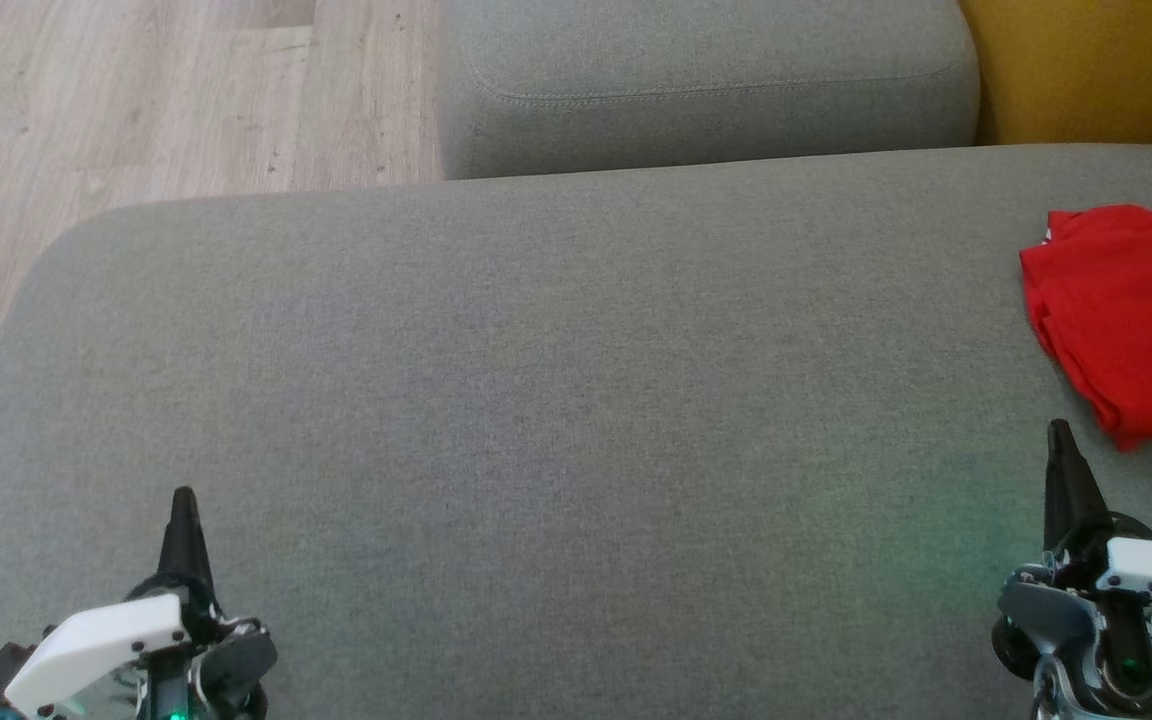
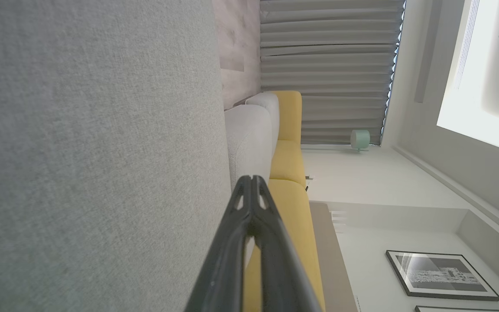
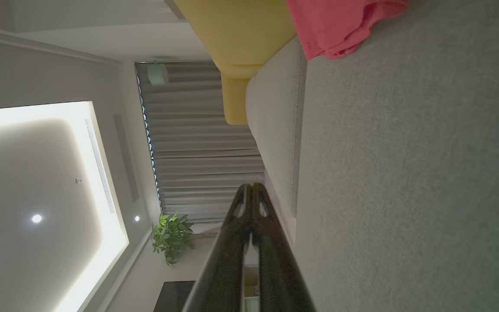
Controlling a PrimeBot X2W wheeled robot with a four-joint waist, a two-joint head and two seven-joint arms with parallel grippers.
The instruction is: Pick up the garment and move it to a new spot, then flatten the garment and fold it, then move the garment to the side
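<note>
Item inspected: the red garment. It lies at the far right of the grey seat cushion, partly cut off by the right edge of the head view. It sits as a compact, layered bundle with fairly straight edges rather than a loose heap. The right wrist view shows one corner of it resting on the same cushion. Nothing touches it.

Right claw: fingers pressed together, holding nothing, just near of the garment's near corner and apart from it. Left claw: likewise closed and empty, at the near left, well apart from the garment. Both wrist views confirm that the finger pairs meet at the tips.

Step in hand, as a judgement: the bundle looks folded and is already off to one side, so the task may be at or close to its end. It could equally be a bundle awaiting its first pick-up. If more work is due, the right claw must first open, then reach forward and right to the near edge of the cloth.

Surroundings: a second grey cushion lies beyond, yellow upholstery at the far right, and wooden floor at the far left.

Markings: no brand, label or legible writing found on the garment, claws or furniture.
</note>
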